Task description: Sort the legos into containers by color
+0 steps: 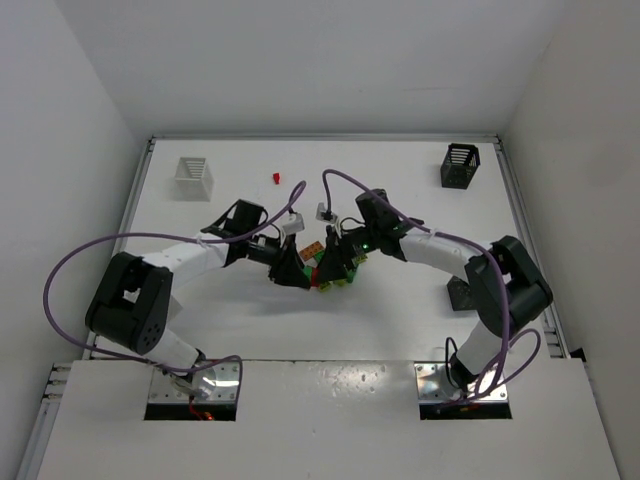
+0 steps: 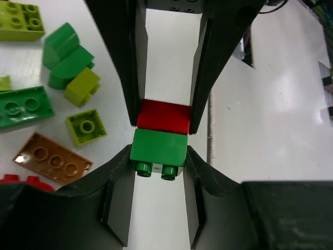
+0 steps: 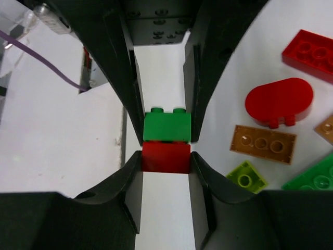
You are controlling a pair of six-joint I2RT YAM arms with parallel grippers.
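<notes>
At the centre of the table [image 1: 380, 330], a green brick [image 2: 158, 148] is pinched by the left gripper [image 2: 158, 153], and the joined red brick [image 3: 165, 156] by the right gripper [image 3: 165, 159]. In the left wrist view, loose legos [image 2: 31, 104] are scattered at nine o'clock.

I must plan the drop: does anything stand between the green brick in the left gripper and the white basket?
Yes: a red brick is joined to the green brick, and the right gripper clamps it. On the table toward the white basket, nothing visible blocks.
</notes>
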